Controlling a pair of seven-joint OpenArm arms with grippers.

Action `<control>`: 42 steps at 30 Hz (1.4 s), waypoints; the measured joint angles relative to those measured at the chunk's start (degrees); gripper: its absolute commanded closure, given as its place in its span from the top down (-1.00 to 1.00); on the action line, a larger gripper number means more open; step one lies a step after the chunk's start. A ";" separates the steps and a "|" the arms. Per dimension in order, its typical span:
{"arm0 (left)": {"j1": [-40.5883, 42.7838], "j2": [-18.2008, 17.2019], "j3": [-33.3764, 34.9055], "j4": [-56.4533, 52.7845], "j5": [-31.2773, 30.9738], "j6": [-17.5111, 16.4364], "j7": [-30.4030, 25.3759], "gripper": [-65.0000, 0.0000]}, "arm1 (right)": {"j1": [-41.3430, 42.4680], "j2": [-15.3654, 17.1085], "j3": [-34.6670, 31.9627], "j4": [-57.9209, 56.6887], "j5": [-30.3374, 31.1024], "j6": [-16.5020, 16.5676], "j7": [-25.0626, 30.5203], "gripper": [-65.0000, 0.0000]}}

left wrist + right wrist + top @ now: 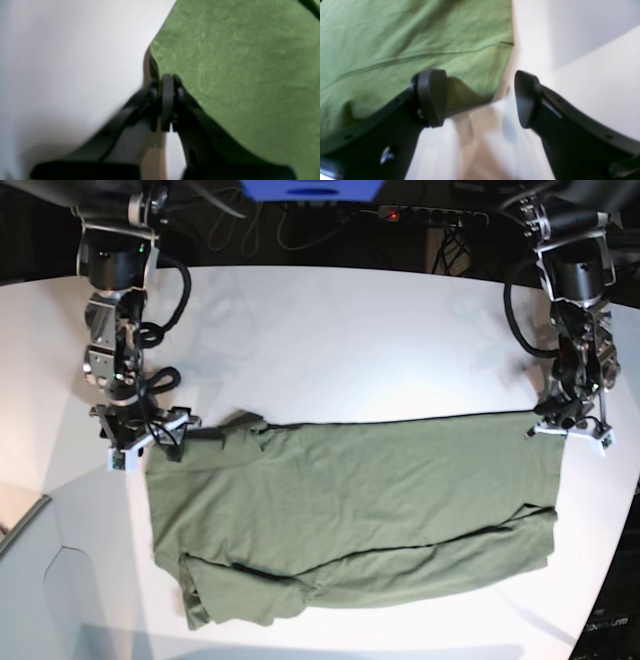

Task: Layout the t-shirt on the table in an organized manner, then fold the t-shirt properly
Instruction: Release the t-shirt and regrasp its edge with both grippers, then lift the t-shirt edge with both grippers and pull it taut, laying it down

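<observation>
right pincer point(150, 435): jaws spread wide, at the t-shirt's far corner, grasping nothing | t-shirt point(350, 510): olive, spread across the white tabletop point(350, 340), near edge doubled over | left pincer point(570, 425): clenched on the t-shirt's far edge corner

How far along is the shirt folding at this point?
Done: the t-shirt lies spread lengthwise on the table, with its near long edge apparently folded over. In hand: the left gripper is shut at a far corner of the cloth, though blur hides whether cloth sits between the jaws; the right gripper is open at the other far corner. Left: that grasp and the remaining folds.
</observation>
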 measured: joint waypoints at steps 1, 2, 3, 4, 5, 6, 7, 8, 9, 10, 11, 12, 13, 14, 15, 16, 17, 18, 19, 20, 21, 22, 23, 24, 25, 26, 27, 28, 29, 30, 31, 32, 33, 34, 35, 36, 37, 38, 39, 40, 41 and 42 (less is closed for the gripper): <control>0.02 -0.04 0.00 0.00 0.02 0.00 0.04 -0.99 | 0.24 0.15 0.00 -1.07 0.11 0.04 1.01 0.30; 0.20 -0.09 0.00 0.00 0.04 0.00 0.00 -0.99 | 0.59 0.17 -0.02 -2.19 0.04 0.04 2.10 0.29; 0.22 -0.07 0.00 0.00 0.00 0.00 -0.07 -0.99 | 0.85 0.22 -0.02 -3.17 0.07 0.02 2.80 0.26; 0.31 -0.09 0.00 0.00 0.00 0.00 -0.17 -0.99 | 1.16 0.31 -0.11 -3.78 0.04 0.04 3.04 0.19; 0.35 -0.09 0.00 0.00 0.00 -0.07 -0.22 -0.99 | 1.36 0.35 -0.11 -4.13 0.07 0.24 3.06 0.03; 0.35 -0.11 0.00 0.00 0.00 -0.07 -0.20 -0.99 | 1.53 0.46 -0.11 -4.39 0.17 1.68 2.93 -0.18; 0.35 -0.11 0.00 0.00 0.02 -0.04 -0.20 -0.99 | 1.62 0.50 -0.04 -4.48 0.42 4.96 2.56 -0.39; 0.33 -0.11 0.00 0.00 0.02 -0.02 -0.20 -0.99 | 1.44 0.61 -0.07 -4.52 0.46 7.89 2.23 -0.66; 0.35 -0.11 0.00 0.00 0.02 -0.02 -0.20 -0.99 | 1.25 0.42 -0.11 -4.50 0.50 10.10 2.03 -0.94; 0.37 -0.31 0.00 0.00 0.02 -0.07 -0.17 -0.99 | 1.09 0.09 -0.07 -4.50 0.55 11.58 1.95 -1.00; 0.37 -0.57 0.00 0.00 0.00 -0.11 0.11 -0.99 | 0.94 -0.13 -0.04 -4.50 0.48 11.61 2.05 -1.00; 0.39 -0.76 0.00 0.00 0.02 -0.13 0.26 -0.99 | 0.66 -0.20 -0.09 -4.39 0.48 11.76 2.03 -0.99; 0.52 -1.07 0.00 0.00 0.02 -0.11 0.26 -0.99 | 0.04 -0.20 -0.13 -3.34 0.42 11.89 1.25 -1.00; 0.61 -1.22 0.00 0.37 0.07 0.00 0.74 -0.99 | -1.20 -0.22 -0.11 -0.79 0.07 12.04 -0.94 -1.00; 1.03 -1.36 -0.02 1.36 0.20 0.44 1.36 -0.99 | -2.78 -0.20 -0.11 2.32 -0.28 12.37 -2.73 -1.00; 1.66 -1.33 -0.28 2.97 0.13 0.31 1.44 -0.99 | -4.74 -0.15 -0.11 6.08 -0.52 12.44 -4.44 -1.00; 2.89 -1.14 -1.42 5.27 0.31 0.22 1.53 -0.99 | -7.15 -0.17 -0.11 10.01 -0.76 12.61 -5.16 -1.00; 4.04 -0.61 -3.30 8.09 0.09 -0.02 1.53 -0.99 | -9.44 -0.22 0.00 14.27 -0.90 12.68 -6.84 -1.00; 5.07 -0.33 -5.16 10.71 -0.07 -0.15 1.73 -0.99 | -11.10 -0.22 0.02 18.34 -1.33 12.74 -8.15 -1.00; 6.29 -0.31 -6.99 13.84 -0.20 -0.28 1.77 -0.99 | -12.57 -0.33 0.11 22.91 -0.03 -17.15 1.93 -1.00; 6.67 -0.28 -8.28 15.65 0.13 0.09 2.25 -0.99 | -12.66 -0.35 0.00 26.16 -0.76 12.61 -9.73 -1.00; 6.99 -0.09 -9.20 17.59 -0.09 0.26 3.23 -0.99 | -12.72 -0.26 -0.02 29.57 -1.14 13.05 -10.95 -1.00; 7.30 0.33 -10.62 20.11 0.28 0.39 5.53 -0.99 | -12.76 -0.35 -0.07 33.66 -1.01 13.11 -11.65 -1.00; 7.02 0.48 -11.43 21.51 0.13 0.28 6.45 -0.99 | -12.15 -0.37 -0.11 36.20 0.13 13.18 -11.30 -1.00; 6.75 0.66 -12.11 22.93 -0.13 0.09 6.95 -0.99 | -11.37 -0.37 -0.11 38.53 0.07 13.22 -12.68 -1.00; 5.95 0.72 -12.09 24.00 -0.22 -0.22 7.30 -0.99 | -10.43 -0.33 -0.11 39.93 0.02 13.20 -13.77 -1.00; 4.74 0.66 -11.85 24.35 -0.02 -0.13 7.82 -0.99 | -9.38 -0.33 -0.09 40.11 0.13 13.25 -14.62 -1.00; 3.32 0.68 -11.45 24.37 0.28 0.31 8.33 -0.99 | -8.02 -0.35 -0.07 39.93 -0.09 13.46 -16.90 -1.00; 1.88 0.68 -10.93 24.39 0.28 0.46 8.28 -0.99 | -6.45 -0.35 -0.09 39.71 -0.52 13.55 -18.36 -1.00; 0.26 0.70 -10.34 24.37 0.09 0.11 8.28 -0.99 | -4.87 -0.35 -0.07 39.60 -0.72 13.55 -19.17 -1.00; -1.73 0.83 -9.70 24.37 -0.20 0.04 8.28 -0.99 | -2.73 -0.28 -0.07 39.34 -0.72 13.44 -19.74 -1.00; -3.89 0.96 -9.11 24.35 -0.26 -0.31 8.28 -0.99 | -0.33 -0.28 -0.04 38.75 -0.44 13.42 -20.50 -1.00; -5.99 0.92 -8.15 24.30 -0.22 -0.07 8.28 -0.99 | 2.36 -0.24 -0.02 37.62 -0.59 13.44 -21.16 -1.00; -8.07 0.66 -6.97 23.78 0.04 0.00 7.82 -0.99 | 5.05 -0.22 -0.02 36.04 -0.68 13.42 -21.62 -1.00; -9.86 0.42 -6.03 22.82 0.13 0.09 7.65 -0.99 | 7.15 -0.22 -0.09 34.49 -0.48 13.46 -22.14 -1.00; -11.98 0.24 -4.92 21.40 0.37 0.61 7.69 -0.99 | 9.53 -0.15 -0.13 32.79 -0.72 13.42 -22.88 -1.00; -14.29 0.22 -3.78 20.00 0.39 0.63 7.91 -0.99 | 11.87 -0.13 -0.11 31.12 -0.96 13.40 -23.56 -1.00; -16.52 0.37 -2.71 18.49 0.24 0.44 7.93 -0.99 | 13.84 -0.07 -0.15 29.24 -0.81 13.29 -23.45 -1.00; -18.97 0.39 -1.97 16.59 0.24 0.57 8.11 -0.99 | 16.06 0.07 -0.24 27.21 -1.05 13.25 -23.39 -1.00; -21.68 0.48 -1.14 14.53 -0.17 0.26 7.80 -0.99 | 18.51 0.02 -0.20 25.16 -0.83 13.27 -23.54 -1.00; -24.59 0.52 -0.42 12.24 0.00 0.15 7.82 -0.99 | 21.09 0.11 -0.20 22.80 -1.14 13.27 -23.58 -1.00; -27.50 0.48 0.39 9.77 0.15 0.31 7.63 -0.99 | 23.85 0.22 -0.22 20.59 -1.11 13.25 -23.80 -1.00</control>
